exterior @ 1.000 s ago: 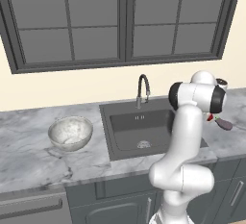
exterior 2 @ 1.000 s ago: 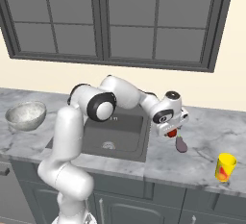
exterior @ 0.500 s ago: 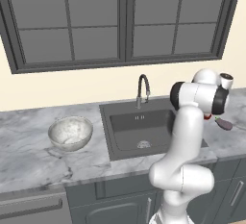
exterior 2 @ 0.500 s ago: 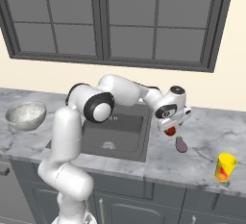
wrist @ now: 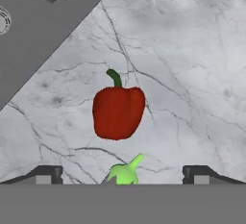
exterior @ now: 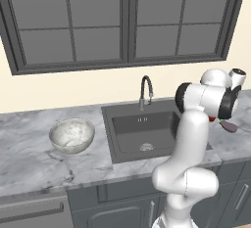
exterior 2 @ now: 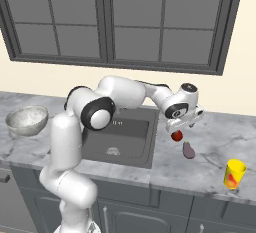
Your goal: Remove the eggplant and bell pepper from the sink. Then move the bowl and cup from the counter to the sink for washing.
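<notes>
Pepper and eggplant both lie on the marble surface right of the sink, so we judge the clearing still to be done. Our hand hangs above the pepper with its fingers spread wide and nothing between them; in the hand view the eggplant's green stem pokes up just beside the pepper. To do this step well, we lift straight up so the fingers brush neither vegetable, then swing wide toward the yellow cup, which stands well apart to the right, or the marbled bowl left of the sink. We approach the cup squarely, since a light cylinder tips easily.
</notes>
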